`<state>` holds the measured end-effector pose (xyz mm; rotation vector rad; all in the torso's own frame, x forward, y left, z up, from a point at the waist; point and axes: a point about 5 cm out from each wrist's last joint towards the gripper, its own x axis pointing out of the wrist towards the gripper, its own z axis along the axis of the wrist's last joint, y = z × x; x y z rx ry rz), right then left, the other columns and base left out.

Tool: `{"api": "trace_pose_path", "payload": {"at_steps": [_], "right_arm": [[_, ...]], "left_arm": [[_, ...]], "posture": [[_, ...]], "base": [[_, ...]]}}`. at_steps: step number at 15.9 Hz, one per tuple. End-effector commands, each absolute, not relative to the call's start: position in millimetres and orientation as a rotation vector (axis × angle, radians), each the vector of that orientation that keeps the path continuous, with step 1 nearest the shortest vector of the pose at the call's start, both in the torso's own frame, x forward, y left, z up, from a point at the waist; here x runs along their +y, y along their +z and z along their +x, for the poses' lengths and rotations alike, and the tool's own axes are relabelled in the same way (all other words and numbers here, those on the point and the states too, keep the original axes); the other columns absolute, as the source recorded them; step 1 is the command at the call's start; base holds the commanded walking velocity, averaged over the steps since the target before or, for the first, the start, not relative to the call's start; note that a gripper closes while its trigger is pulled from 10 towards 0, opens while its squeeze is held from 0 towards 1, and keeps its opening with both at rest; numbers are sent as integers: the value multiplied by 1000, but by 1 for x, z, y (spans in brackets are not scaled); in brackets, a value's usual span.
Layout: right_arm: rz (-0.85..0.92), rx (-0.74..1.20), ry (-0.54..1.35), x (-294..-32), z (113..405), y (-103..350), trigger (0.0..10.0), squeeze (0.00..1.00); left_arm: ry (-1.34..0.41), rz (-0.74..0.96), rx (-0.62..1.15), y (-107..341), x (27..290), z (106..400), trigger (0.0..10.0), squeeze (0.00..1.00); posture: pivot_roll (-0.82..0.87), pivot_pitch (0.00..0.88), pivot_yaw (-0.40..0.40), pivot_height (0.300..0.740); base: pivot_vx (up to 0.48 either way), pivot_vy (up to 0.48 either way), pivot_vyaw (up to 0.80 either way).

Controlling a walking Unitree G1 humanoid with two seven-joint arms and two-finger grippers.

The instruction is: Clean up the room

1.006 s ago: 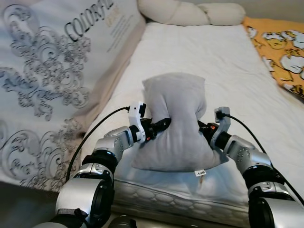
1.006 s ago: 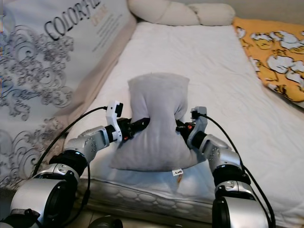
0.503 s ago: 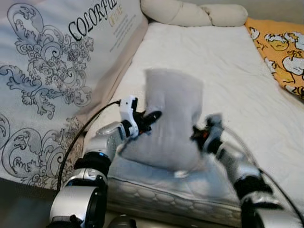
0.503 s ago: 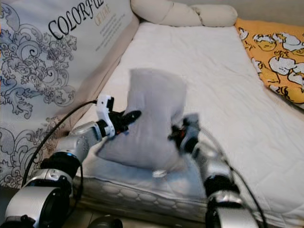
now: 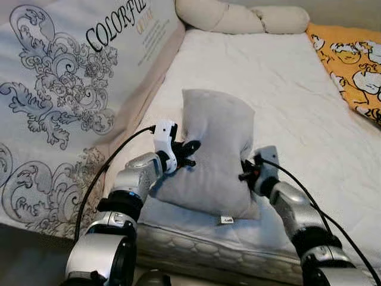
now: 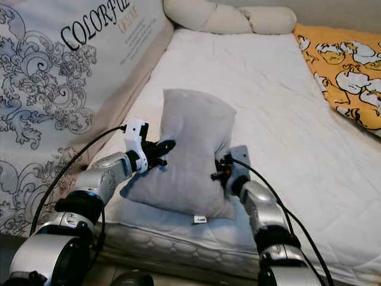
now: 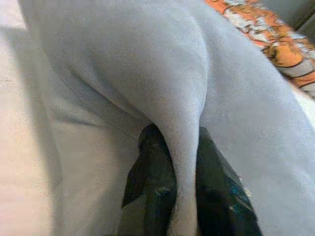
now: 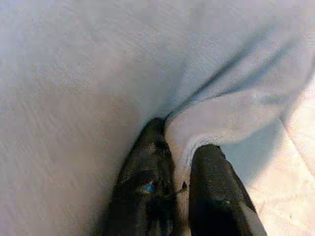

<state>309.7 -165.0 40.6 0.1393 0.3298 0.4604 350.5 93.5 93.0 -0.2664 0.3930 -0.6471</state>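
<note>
Grey pillow point(image 5: 215, 152) between left pincer point(image 5: 191, 154) and right pincer point(image 5: 244, 173) (each pinching its fabric); upright on mattress point(image 5: 286, 77)

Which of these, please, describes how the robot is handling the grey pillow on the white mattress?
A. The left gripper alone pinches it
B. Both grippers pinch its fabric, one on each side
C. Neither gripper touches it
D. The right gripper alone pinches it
B: the left gripper and the right gripper each have a fold of the grey pillow pinched between their fingers.

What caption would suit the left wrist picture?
Left gripper pinching a fold of the grey pillow.
</note>
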Motion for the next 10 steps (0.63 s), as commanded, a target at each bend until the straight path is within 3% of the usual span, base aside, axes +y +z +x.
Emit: {"api": "trace_pose_path", "payload": {"at_steps": [1,5,10], "right_arm": [[176,270,439,-170,311,49,10000,1000],[213,165,327,-194,291,58,10000,1000],[251,5,186,-184,266,94,10000,1000]], "left_arm": [[-634,-207,373,98,92,354,0,0],[-609,102,199,130,117,368,0,0],[-605,201,46,139,127,352,0,0]], "posture": [[-51,0,49,740],[-55,0,60,740],[-69,0,68,740]], "base": [[0,0,0],[0,0,0],[0,0,0]]}}
